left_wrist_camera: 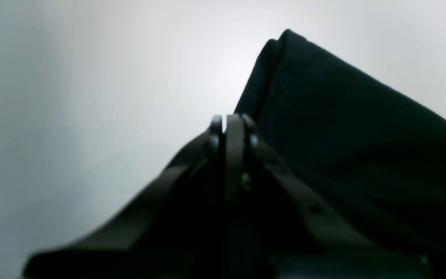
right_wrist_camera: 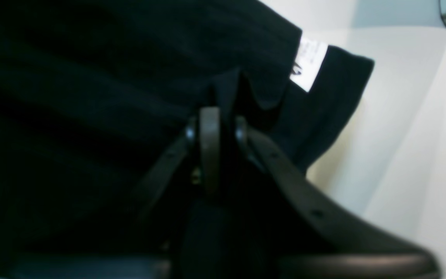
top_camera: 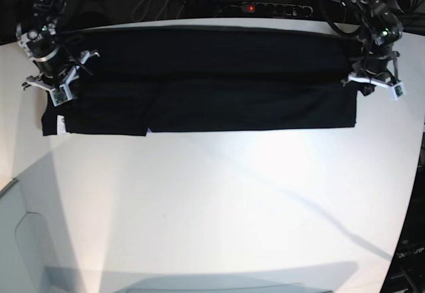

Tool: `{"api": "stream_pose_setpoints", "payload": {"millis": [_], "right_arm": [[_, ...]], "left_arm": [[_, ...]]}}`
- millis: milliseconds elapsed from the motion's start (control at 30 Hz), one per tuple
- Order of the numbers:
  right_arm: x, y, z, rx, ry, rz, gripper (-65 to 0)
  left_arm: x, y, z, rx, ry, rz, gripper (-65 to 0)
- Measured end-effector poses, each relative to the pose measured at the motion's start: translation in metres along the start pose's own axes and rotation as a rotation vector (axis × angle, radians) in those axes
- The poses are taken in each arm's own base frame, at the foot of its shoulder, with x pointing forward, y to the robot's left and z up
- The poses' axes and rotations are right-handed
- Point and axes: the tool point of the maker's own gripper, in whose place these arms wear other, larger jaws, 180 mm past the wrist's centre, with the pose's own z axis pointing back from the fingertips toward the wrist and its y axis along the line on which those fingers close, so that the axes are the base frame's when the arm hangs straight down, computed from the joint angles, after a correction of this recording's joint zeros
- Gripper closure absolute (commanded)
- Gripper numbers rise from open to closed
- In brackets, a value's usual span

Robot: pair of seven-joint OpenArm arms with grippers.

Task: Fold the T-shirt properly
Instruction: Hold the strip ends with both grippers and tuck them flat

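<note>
Cloth: T-shirt matte black long folded band; left gripper pressed together, right gripper pinching hem, 3 and 9 o'clock.

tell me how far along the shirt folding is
Done: the plain black cloth T-shirt lies as a long band folded lengthwise on the white table. In hand: the left hand and right hand sit at opposite ends. Left: folding it crosswise.

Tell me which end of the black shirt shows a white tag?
The T-shirt end by the right gripper, on the base view's left. Its white tag peeks from the fold; the end by the left gripper shows only black cloth.
</note>
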Motion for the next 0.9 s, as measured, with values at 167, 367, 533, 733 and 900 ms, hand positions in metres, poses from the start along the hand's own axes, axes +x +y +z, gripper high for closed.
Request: {"api": "stream_pose_setpoints", "payload": {"millis": [167,367,533,733,900], "right_arm": [[-0.001,-0.007,0.003,-0.02,-0.001,-0.008,-31.4],[0.02,-0.038,0.013,-0.116,-0.059,-0.009,-34.4],[0.04,-0.046,0.008,-0.134,-0.104,-0.005,-34.8],[0.056,-0.034,-0.023,-0.072,-0.078,-0.011,-34.8],[0.048,-0.04,-0.052,-0.044,-0.014,-0.075,-34.8]], "left_arm": [[-0.002,0.001,0.001,0.002,0.008,-0.001,-0.6],[-0.003,0.002,0.001,0.003,0.01,-0.001,-11.2],[-0.008,0.001,0.002,0.002,0.017,0.007,-32.1],[-0.011,0.002,0.002,0.005,0.028,0.006,-42.5],[-0.012,0.002,0.002,0.006,0.031,0.007,-42.7]]}}
